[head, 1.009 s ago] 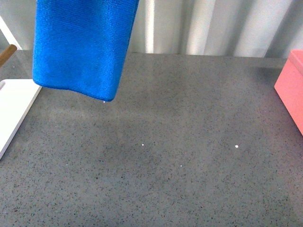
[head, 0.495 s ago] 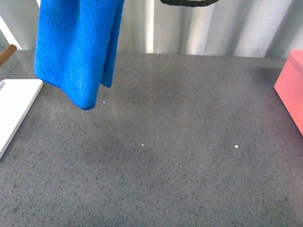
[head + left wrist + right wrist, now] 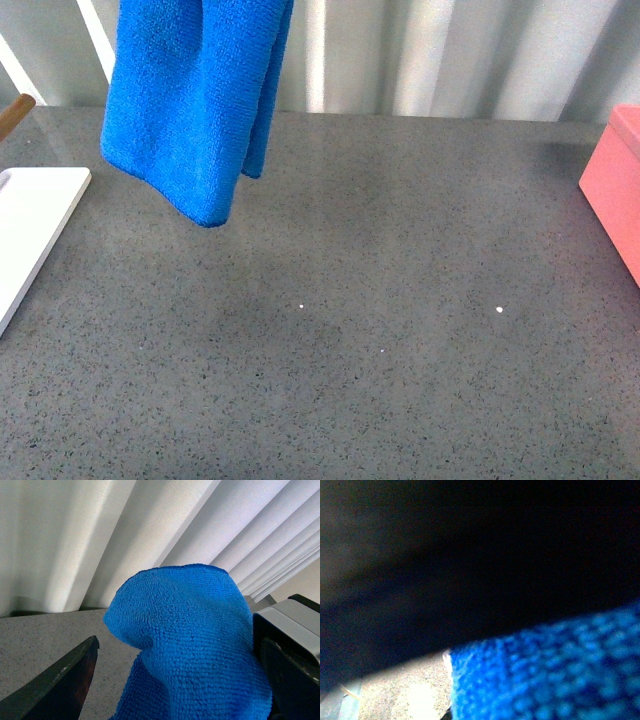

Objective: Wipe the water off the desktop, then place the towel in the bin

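The blue towel (image 3: 190,100) hangs limp in the air over the back left of the grey speckled desktop (image 3: 350,330), its lower corner a little above the stone. Neither gripper shows in the front view. In the left wrist view the towel (image 3: 190,645) bulges between my left gripper's (image 3: 180,680) two dark fingers (image 3: 55,685), which stand wide open on either side of it. My right gripper is shut on the towel; its view is mostly dark, with blurred blue cloth (image 3: 550,670) filling the lower part. A few small bright specks (image 3: 500,309) dot the desktop's middle.
A flat white board (image 3: 30,230) lies at the left edge of the desktop. A pink bin (image 3: 618,190) stands at the right edge. A pleated white curtain (image 3: 450,55) hangs behind the desktop.
The hanging towel has swung a little to the right and folded narrower than a second ago. Its lower corner sits slightly higher than half a second ago.
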Controlling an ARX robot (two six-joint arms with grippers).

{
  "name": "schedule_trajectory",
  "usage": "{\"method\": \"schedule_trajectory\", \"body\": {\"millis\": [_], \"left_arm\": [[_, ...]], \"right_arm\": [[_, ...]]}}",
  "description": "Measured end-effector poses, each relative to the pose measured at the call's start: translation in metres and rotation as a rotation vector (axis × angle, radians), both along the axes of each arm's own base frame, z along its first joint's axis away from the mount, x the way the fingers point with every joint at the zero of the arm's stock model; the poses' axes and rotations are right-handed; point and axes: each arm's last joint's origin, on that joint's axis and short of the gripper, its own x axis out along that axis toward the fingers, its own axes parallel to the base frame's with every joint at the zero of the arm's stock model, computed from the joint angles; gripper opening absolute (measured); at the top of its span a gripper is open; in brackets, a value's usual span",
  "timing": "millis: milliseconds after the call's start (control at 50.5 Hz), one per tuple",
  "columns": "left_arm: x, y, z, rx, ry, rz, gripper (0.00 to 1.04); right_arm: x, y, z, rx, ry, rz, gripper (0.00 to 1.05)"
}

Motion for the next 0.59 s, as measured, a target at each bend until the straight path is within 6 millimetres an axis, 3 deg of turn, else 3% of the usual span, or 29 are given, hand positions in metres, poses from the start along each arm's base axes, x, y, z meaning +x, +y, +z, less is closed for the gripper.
{"method": "schedule_trajectory", "body": {"millis": [59, 158, 237, 396, 594], "left_arm": [[-0.001, -0.001, -0.001, 0.022, -0.018, 0.025, 0.96], [-0.016, 0.006, -0.009, 0.198, -0.23, 0.405, 0.78], [-0.033, 0.015, -0.018, 0.277, -0.268, 0.541, 0.67], [-0.067, 0.036, -0.041, 0.346, -0.289, 0.602, 0.42], [-0.095, 0.048, -0.067, 0.377, -0.27, 0.593, 0.17]], "right_arm": [[0.0, -0.001, 0.0, -0.01, 0.006, -0.001, 0.08], [-0.002, -0.002, -0.005, -0.017, 0.017, -0.001, 0.08], [-0.003, -0.002, -0.007, -0.021, 0.024, -0.001, 0.07], [-0.002, -0.005, -0.008, -0.023, 0.023, -0.021, 0.07], [-0.002, -0.008, -0.012, -0.025, 0.028, -0.03, 0.07]]}}
